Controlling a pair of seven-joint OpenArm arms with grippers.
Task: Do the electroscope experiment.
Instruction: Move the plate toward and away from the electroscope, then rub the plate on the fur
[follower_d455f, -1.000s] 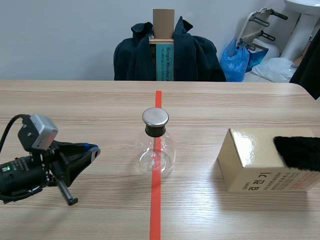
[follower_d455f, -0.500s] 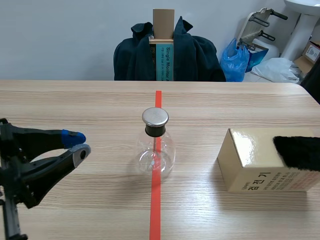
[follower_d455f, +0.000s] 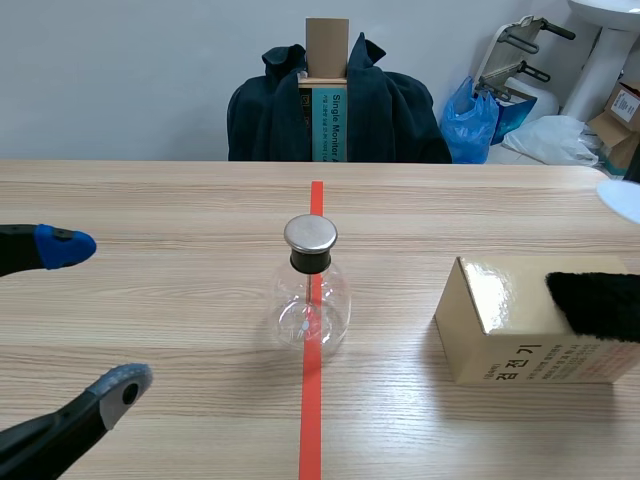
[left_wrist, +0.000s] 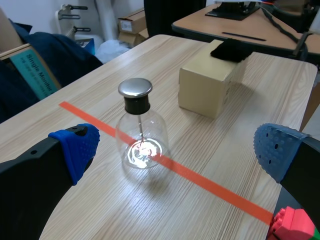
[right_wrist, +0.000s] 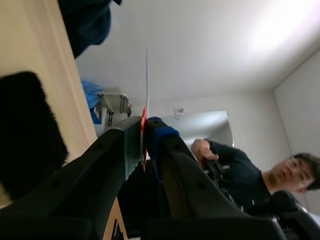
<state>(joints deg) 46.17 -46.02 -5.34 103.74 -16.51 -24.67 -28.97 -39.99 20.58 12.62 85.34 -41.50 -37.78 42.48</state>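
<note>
The electroscope flask (follower_d455f: 311, 300) stood on the red tape line (follower_d455f: 311, 420). I judged it light, thin-walled, slippery and breakable. Any hold belonged on the black collar (follower_d455f: 310, 262) under its metal cap (follower_d455f: 311, 234), never the bulb. My left gripper (follower_d455f: 95, 316) hung spread wide left of the flask. The right gripper (right_wrist: 142, 137), near the black fur (follower_d455f: 600, 305) on the box (follower_d455f: 520, 340) right of the flask, pinched a thin stiff sheet (right_wrist: 146, 75).

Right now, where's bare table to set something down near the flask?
Bare wooden table between the round clear glass flask and the glossy tan cardboard box, and the far strip behind both. Crowded left: the open left gripper straddles that side.
</note>
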